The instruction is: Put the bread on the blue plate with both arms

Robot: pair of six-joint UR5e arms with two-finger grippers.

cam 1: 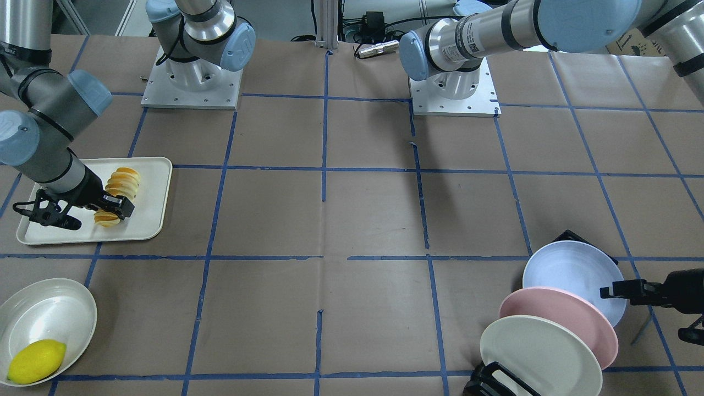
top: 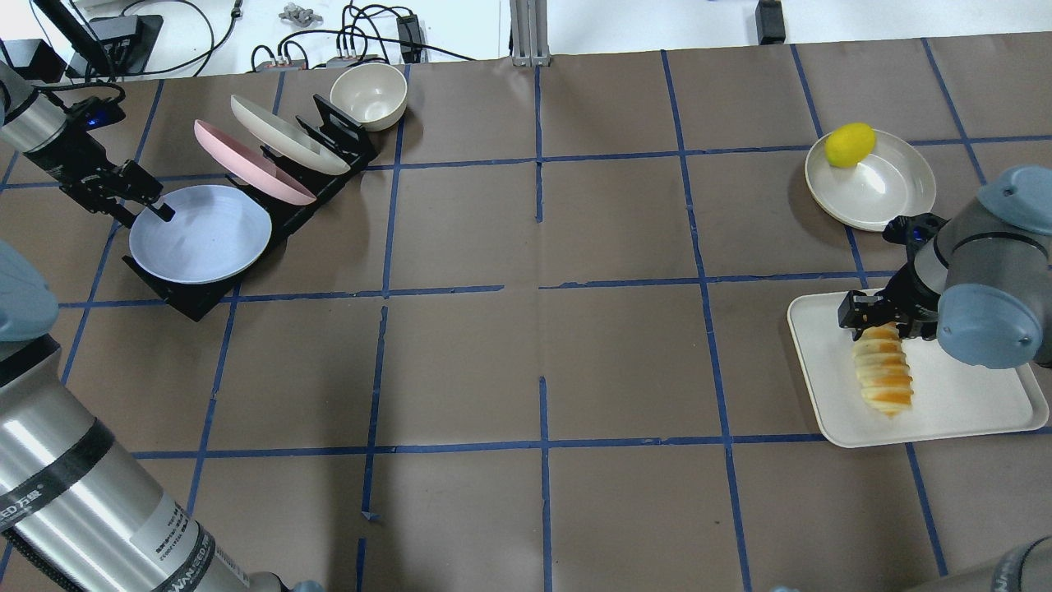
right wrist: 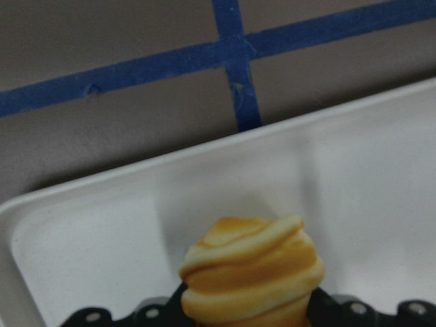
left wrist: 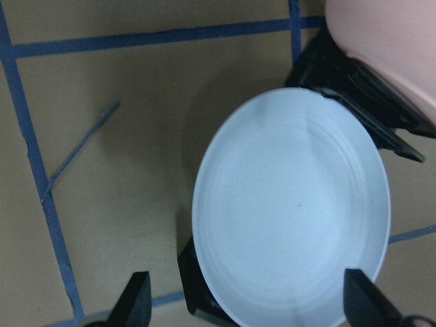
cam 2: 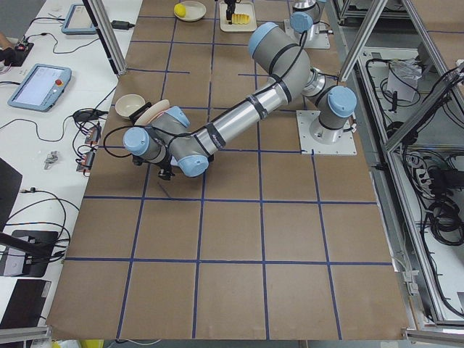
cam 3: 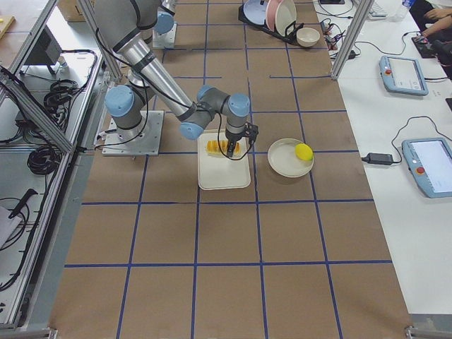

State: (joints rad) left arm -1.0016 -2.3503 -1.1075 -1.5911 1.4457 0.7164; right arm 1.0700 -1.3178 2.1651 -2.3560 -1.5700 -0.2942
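Note:
The bread (top: 883,370), a ridged loaf with orange and cream stripes, lies on a cream tray (top: 970,407) at the right of the overhead view. My right gripper (top: 875,316) is closing on the loaf's far end. In the right wrist view the bread (right wrist: 252,272) sits between the two fingers. The pale blue plate (top: 200,233) leans in a black rack (top: 185,298) at the far left. My left gripper (top: 131,197) is open at the plate's left rim. In the left wrist view its fingers (left wrist: 136,300) straddle the blue plate (left wrist: 293,211).
A pink plate (top: 246,160) and a cream plate (top: 283,131) stand in the same rack behind the blue one. A cream bowl (top: 368,94) sits beyond the rack. A yellow lemon (top: 851,144) lies on a cream dish (top: 883,185) beyond the tray.

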